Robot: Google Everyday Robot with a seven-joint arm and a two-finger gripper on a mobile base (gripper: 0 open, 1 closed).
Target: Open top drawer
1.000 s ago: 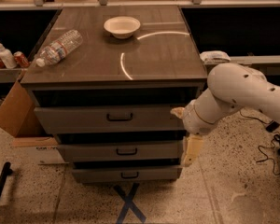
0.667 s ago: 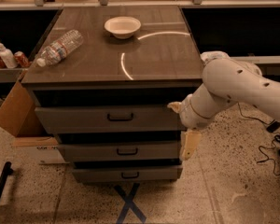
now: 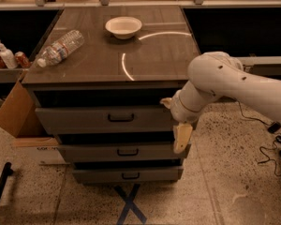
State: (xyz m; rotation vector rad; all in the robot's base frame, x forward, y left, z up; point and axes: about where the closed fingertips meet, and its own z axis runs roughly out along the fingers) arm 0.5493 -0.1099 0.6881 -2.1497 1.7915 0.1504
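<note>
Currently pincer (image 3: pixel 182 138) sits ctr-right of frame, at right end of top drawer (image 3: pixel 79 121), well apart from its black handle (image 3: pixel 121 118); grip fully open.

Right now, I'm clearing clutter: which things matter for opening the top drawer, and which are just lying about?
Job: top drawer, black handle, gripper at the drawers' right end.
Lying about: bowl, water bottle, cardboard box, middle drawer, bottom drawer.
</note>
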